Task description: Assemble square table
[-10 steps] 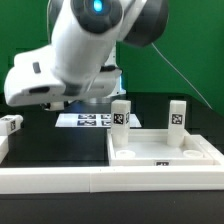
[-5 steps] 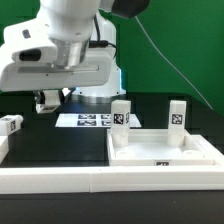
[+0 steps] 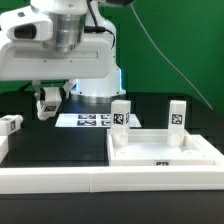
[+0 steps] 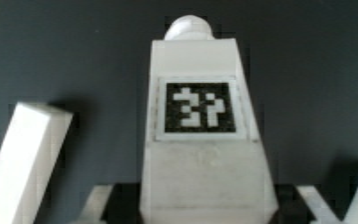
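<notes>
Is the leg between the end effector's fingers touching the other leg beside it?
Apart. The wrist view shows dark table between the gripped leg and the other leg all along.

Exterior view: low, just off the near edge of the worktop (image 3: 60, 140), facing level across to the far edge, at middling range. Wrist view: very near, looking along a tagged leg (image 4: 197, 120) onto dark worktop. Shared: that leg, toward the far edge.

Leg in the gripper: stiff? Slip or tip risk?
The leg looks like rigid moulded plastic, so probably no flex. Its smooth flat faces could slip in the gripper if loosely pinched. It is tall and narrow with a rounded tip at one end, so it likely topples if stood up unsecured.
</notes>
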{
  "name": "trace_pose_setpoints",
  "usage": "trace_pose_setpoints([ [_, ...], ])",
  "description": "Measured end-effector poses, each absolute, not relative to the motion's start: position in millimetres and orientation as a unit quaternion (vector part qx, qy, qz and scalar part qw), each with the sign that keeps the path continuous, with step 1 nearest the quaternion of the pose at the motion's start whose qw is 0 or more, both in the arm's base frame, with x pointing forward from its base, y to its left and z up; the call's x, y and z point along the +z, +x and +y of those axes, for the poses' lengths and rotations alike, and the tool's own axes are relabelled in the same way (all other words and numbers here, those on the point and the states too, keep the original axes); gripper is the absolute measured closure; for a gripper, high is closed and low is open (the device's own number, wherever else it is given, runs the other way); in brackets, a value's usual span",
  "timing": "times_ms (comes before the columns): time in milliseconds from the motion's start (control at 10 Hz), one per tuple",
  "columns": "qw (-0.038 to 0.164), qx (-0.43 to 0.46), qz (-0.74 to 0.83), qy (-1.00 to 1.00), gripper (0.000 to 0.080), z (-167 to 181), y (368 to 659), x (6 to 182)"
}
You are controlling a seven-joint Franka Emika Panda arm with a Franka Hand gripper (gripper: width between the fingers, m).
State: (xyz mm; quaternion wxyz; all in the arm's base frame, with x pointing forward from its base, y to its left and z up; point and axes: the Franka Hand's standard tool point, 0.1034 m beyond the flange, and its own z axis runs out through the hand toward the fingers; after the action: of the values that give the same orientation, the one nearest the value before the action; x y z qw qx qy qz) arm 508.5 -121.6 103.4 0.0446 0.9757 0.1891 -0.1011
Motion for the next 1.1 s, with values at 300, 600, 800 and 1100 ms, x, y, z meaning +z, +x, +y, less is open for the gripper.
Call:
trace_pose_setpoints([
  [300,0.047,-0.005,0.19,0.981,0.0509,-127,510,100.7],
  [600,0.05,0.036,0.194,0.979,0.0509,-103,517,104.7],
  [800,0.047,0.041,0.181,0.982,0.0509,-81,527,107.0],
  [1100,0.048,0.041,0.189,0.98,0.0509,-77,528,106.6],
])
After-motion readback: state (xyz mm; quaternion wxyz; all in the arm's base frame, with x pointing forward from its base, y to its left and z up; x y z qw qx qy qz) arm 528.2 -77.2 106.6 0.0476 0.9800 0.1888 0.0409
